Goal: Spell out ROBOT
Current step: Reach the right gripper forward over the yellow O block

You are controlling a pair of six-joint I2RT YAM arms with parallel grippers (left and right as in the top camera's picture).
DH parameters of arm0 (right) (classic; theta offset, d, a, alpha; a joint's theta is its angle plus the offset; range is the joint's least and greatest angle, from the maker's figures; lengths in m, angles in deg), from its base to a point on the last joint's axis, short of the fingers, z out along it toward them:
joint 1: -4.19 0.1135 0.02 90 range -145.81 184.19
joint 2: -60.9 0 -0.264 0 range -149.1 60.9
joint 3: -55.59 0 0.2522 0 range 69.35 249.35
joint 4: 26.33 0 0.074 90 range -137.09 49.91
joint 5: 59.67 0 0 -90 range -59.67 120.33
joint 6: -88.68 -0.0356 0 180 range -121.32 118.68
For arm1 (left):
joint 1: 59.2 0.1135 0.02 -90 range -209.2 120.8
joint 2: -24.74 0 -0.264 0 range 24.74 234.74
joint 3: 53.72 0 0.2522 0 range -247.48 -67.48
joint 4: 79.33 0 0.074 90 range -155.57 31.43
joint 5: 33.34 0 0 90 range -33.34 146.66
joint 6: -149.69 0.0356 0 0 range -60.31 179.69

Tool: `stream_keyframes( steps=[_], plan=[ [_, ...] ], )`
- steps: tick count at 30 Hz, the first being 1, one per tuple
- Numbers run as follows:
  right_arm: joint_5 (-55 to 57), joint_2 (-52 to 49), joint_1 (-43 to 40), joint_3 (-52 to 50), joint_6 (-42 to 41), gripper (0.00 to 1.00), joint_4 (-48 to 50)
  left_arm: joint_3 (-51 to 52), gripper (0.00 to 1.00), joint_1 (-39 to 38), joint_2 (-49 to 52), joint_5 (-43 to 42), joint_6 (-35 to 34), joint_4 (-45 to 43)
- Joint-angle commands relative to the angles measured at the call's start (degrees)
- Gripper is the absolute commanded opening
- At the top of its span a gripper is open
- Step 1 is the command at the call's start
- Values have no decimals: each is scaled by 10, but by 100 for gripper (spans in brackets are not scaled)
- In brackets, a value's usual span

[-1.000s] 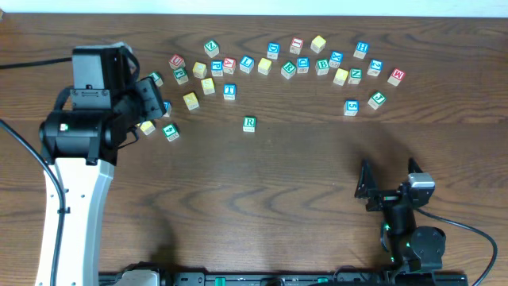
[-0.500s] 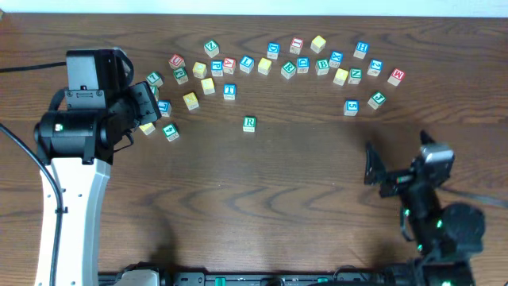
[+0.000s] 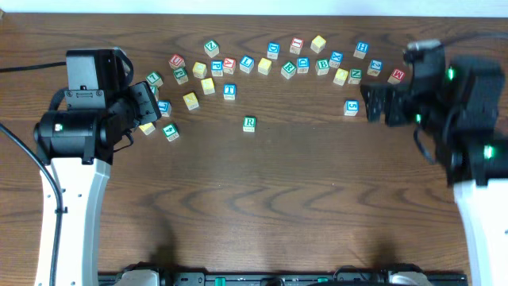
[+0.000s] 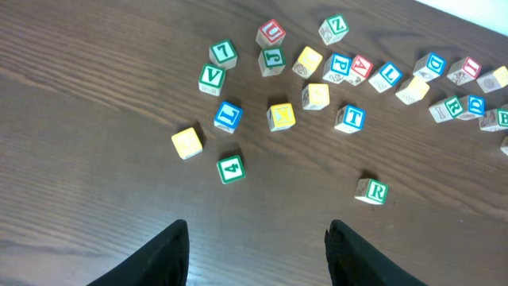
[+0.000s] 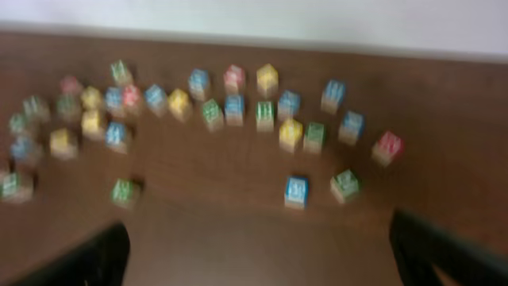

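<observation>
Green R cube (image 4: 371,191), ahead-right of gaping left pincer (image 4: 256,238), apart

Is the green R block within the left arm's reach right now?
Probably yes: the R block sits apart from the other blocks, with nothing between it and the left tool, which is open and empty.

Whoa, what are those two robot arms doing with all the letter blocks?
They are meant to spell ROBOT, but no word is lined up yet. The letter blocks lie scattered along the far side of the table. Only the green R block sits by itself, nearer the arms. The left gripper hangs open above the scatter's left end, and the right gripper hangs open over its right end. Neither holds a block.
</observation>
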Motion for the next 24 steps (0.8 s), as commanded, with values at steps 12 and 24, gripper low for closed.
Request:
stream_keyframes(
  steps=[12,24],
  plan=[
    [-24,-390,-3,426,7,99,-299,-11,55,3,-2,1,7,0],
    [-94,-542,-2,435,4,99,-229,-10,56,3,-2,1,7,0]
  ],
)
